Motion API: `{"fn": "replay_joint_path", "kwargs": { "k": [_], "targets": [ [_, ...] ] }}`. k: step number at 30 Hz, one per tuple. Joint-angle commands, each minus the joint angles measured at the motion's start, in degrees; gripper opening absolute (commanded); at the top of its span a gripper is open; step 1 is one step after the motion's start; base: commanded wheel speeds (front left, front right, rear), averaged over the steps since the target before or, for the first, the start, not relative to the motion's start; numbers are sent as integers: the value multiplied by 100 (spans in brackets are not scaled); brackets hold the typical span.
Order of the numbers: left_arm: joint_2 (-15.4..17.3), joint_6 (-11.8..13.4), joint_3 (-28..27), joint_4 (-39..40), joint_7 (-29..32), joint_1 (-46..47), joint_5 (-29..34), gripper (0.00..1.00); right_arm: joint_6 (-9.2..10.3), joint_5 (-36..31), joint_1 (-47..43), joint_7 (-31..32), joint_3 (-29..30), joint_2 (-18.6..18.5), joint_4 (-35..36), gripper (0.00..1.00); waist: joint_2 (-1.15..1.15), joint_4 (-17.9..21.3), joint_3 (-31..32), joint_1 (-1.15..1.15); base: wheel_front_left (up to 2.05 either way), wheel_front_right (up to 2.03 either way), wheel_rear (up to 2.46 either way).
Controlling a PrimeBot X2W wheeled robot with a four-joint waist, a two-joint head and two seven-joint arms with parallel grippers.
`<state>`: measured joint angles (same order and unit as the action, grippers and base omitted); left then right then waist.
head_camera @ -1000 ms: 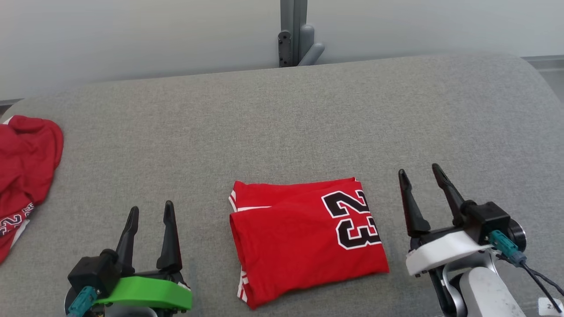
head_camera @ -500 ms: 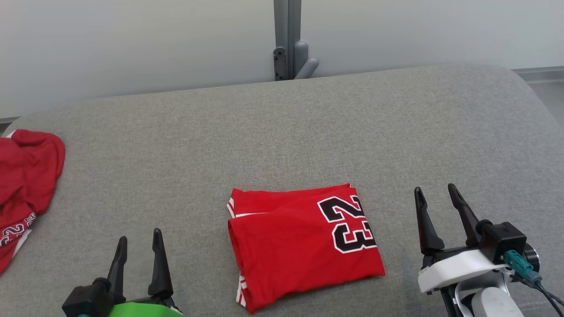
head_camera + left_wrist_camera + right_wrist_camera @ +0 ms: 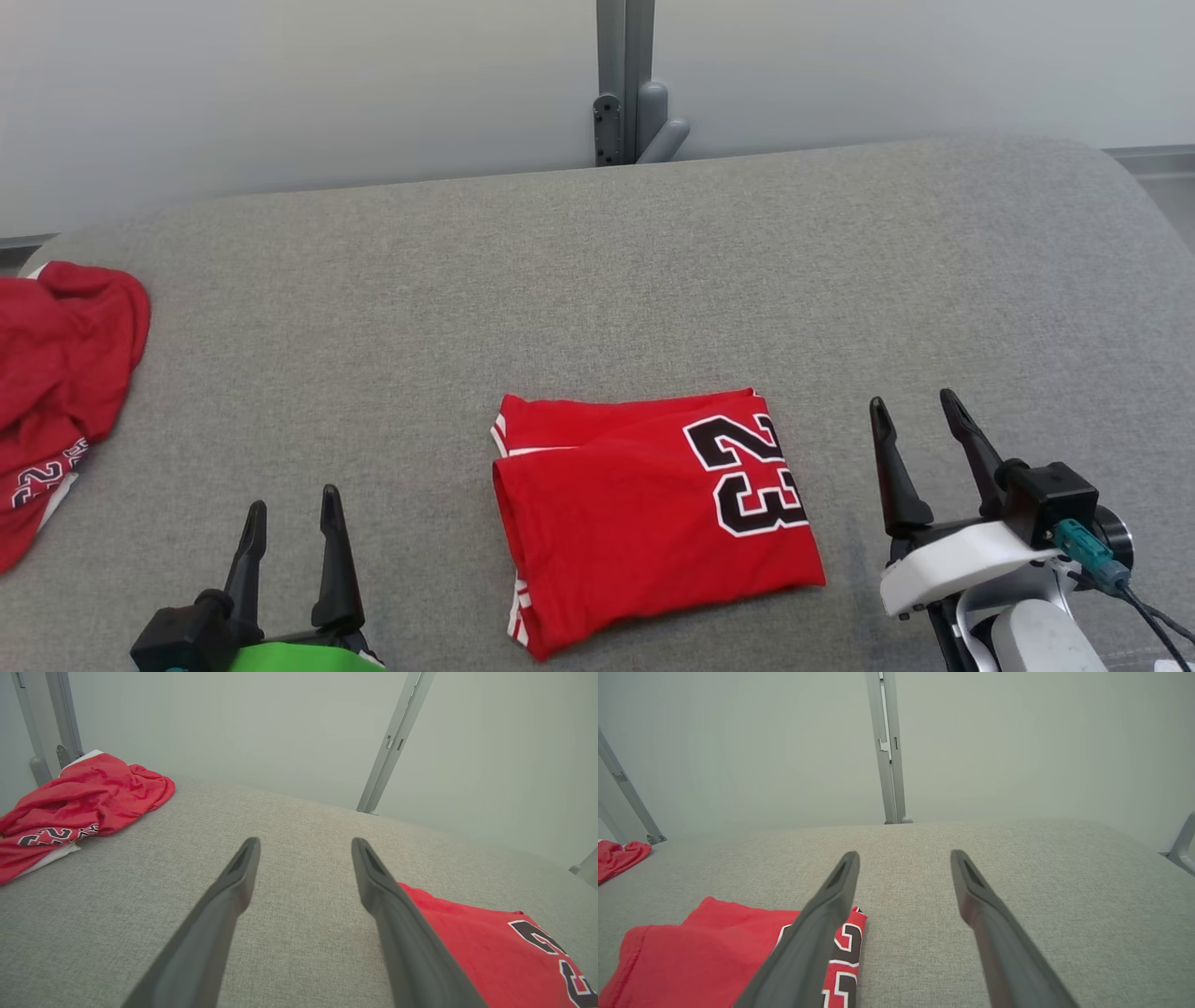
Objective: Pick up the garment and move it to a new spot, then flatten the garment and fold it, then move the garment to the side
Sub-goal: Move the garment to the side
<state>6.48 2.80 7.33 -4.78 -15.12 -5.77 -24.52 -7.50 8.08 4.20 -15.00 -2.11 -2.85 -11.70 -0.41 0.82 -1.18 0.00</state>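
Note:
A red garment (image 3: 644, 513) with a black "23" lies folded into a rectangle on the grey padded table (image 3: 597, 280), near its front middle. It also appears at the lower right of the left wrist view (image 3: 490, 947) and the lower left of the right wrist view (image 3: 705, 952). My left gripper (image 3: 289, 509) stands open to the left of the garment, clear of it. My right gripper (image 3: 913, 403) stands open to its right, also apart from the cloth. Nothing is between either pair of fingers.
A second red garment (image 3: 56, 392) lies crumpled at the table's left edge, seen too in the left wrist view (image 3: 74, 807). A grey metal post (image 3: 627, 84) stands behind the table against the pale wall.
Both grippers have drawn back toward the table's front edge, the left one further. The folded garment has stayed where it lies; the slight shift of the whole picture is camera motion.

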Motion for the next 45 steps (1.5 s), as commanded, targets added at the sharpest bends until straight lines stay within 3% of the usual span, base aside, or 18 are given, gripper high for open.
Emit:
{"fn": "replay_joint_path", "kwargs": {
  "k": [1, 8, 20, 29, 37, 38, 39, 41, 42, 43, 45],
  "targets": [
    [-18, -30, -26, -7, -6, 38, 69, 100, 2, -51, 88, 12, 7, -8, -97, 100, 41, -25, -11, 0, 0, 0, 0],
    [-62, -128, -81, -47, -6, 135, 151, 100, 2, 116, 463, 829, -264, -274, -481, 100, 41, -141, -89, 0, 0, 0, 0],
    [-140, -274, -173, -182, -6, 325, 249, 100, 2, 1808, 986, 2468, -1372, -1063, -1235, 100, 41, -468, -261, 0, 0, 0, 0],
    [-174, -347, -202, -214, -6, 428, 329, 100, 2, 2809, 1568, 2902, -2112, -1429, -1756, 100, 41, -660, -415, 0, 0, 0, 0],
    [-191, -417, -240, -272, -6, 526, 376, 100, 2, 3432, 2052, 3070, -2580, -1391, -2425, 100, 41, -748, -533, 0, 0, 0, 0],
    [-193, -420, -241, -280, -6, 544, 383, 100, 2, 3507, 2107, 3056, -2633, -1379, -2504, 94, 41, -758, -544, 0, 0, 0, 0],
    [-195, -431, -242, -284, -6, 554, 391, 100, 2, 3583, 2160, 3037, -2694, -1378, -2574, 50, 41, -767, -554, 0, 0, 0, 0],
    [-202, -440, -252, -295, -6, 564, 401, 100, 2, 3678, 2261, 2997, -2827, -1397, -2672, 31, 41, -775, -571, 0, 0, 0, 0],
    [-205, -443, -263, -299, -6, 567, 410, 100, 2, 3728, 2311, 2958, -2898, -1405, -2693, 6, 41, -772, -578, 0, 0, 0, 0],
    [-209, -446, -273, -300, -6, 569, 417, 100, 2, 3780, 2356, 2922, -2955, -1425, -2718, 0, 41, -764, -583, 0, 0, 0, 0],
    [-220, -447, -284, -305, -6, 569, 430, 100, 2, 3841, 2456, 2823, -3070, -1495, -2740, 0, 41, -733, -594, 0, 0, 0, 0]
  ]
}}
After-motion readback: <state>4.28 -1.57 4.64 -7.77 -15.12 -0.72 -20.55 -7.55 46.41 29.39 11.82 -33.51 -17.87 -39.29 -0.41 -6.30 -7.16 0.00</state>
